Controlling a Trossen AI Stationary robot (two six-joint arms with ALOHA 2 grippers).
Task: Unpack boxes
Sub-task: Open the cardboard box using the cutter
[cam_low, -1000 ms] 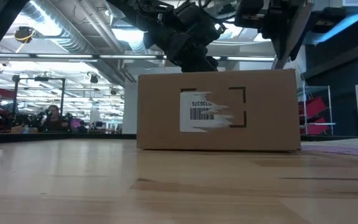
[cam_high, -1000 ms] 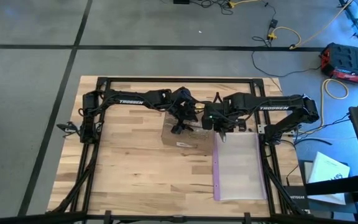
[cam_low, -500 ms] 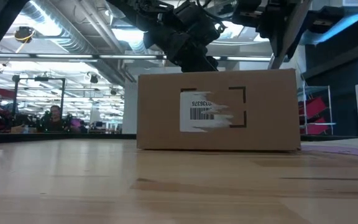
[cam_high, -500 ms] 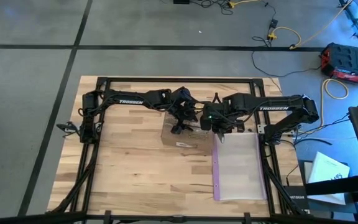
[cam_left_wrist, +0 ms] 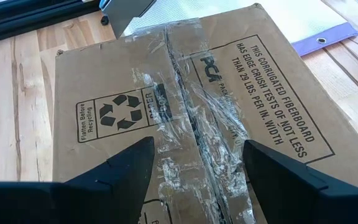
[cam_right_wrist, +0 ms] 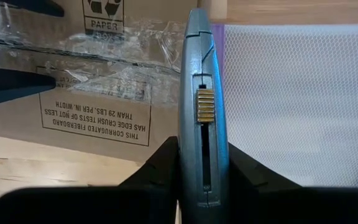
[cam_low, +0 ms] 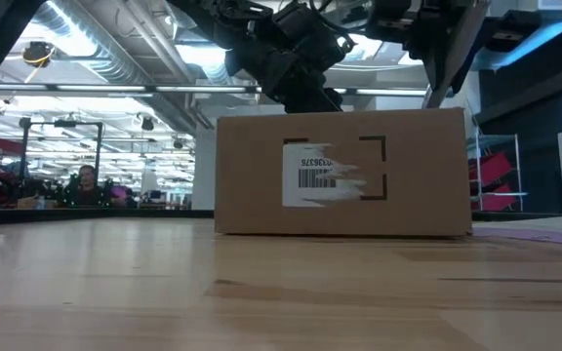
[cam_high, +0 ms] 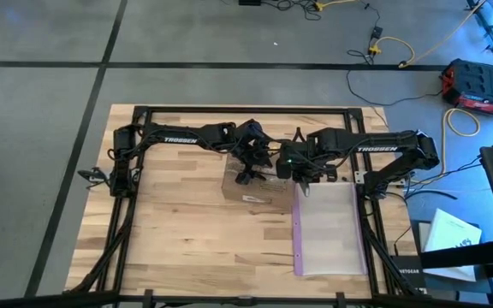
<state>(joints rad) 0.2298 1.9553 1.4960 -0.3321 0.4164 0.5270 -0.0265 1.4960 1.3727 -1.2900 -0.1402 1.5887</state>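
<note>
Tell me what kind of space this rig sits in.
Likely a large industrial workshop or lab: exposed ceiling ducts, strip lighting, a concrete floor with loose cables, and a person at distant benches.

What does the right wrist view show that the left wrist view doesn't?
Only the right wrist view shows the grey knife tool full length, clamped in the right hand. Both views show the left hand, open over the box's taped seam. Both show the box top, its recycling mark and the plastic bag beside it.
</note>
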